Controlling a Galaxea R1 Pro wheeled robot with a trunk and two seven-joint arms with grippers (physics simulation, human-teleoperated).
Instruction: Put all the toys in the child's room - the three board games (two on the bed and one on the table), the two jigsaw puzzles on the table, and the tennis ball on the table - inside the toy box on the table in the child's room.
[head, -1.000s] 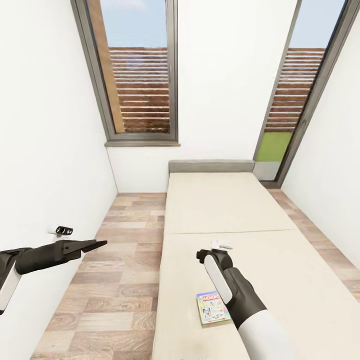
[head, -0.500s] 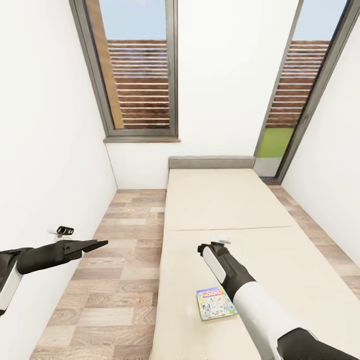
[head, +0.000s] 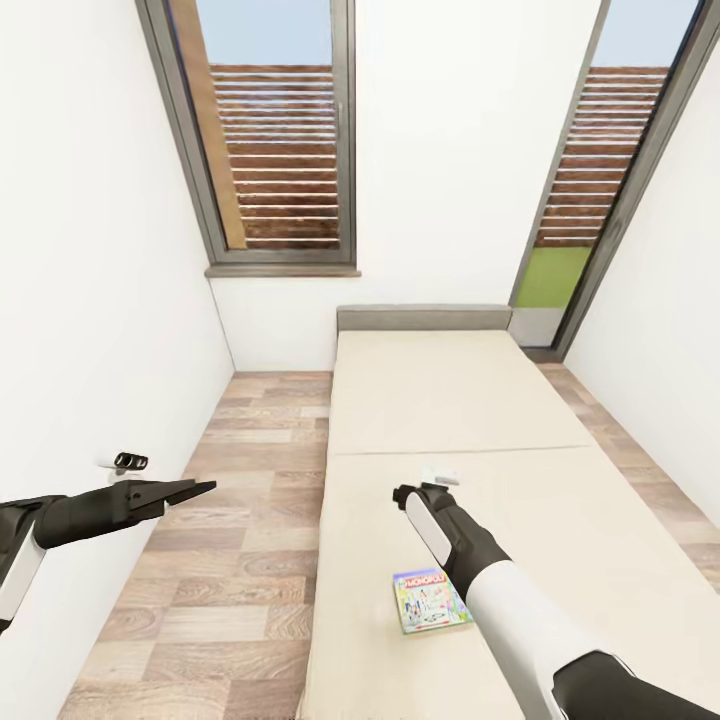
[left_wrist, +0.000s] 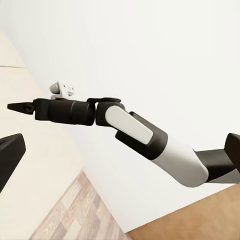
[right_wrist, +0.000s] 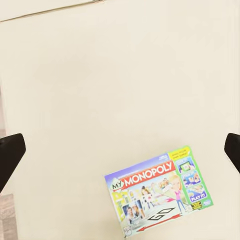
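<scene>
A green-and-white Monopoly board game lies flat on the cream bed, near its left edge. My right gripper hangs over the bed just beyond that box, pointing down. In the right wrist view the gripper is open and empty, with the Monopoly box on the mattress below it. A small pale flat thing at the right wrist is the camera mounted on that arm. My left gripper is held out over the floor beside the bed, open with nothing in it. The left wrist view looks across at the right arm.
The bed runs away from me to a grey headboard under the far wall. A strip of wood-plank floor lies between the bed and the white left wall. A small black-and-white camera sits on my left wrist. Two tall windows are at the back.
The whole picture has slid up a little, so the camera has moved. My right arm has stretched further out over the bed. The left arm holds still.
</scene>
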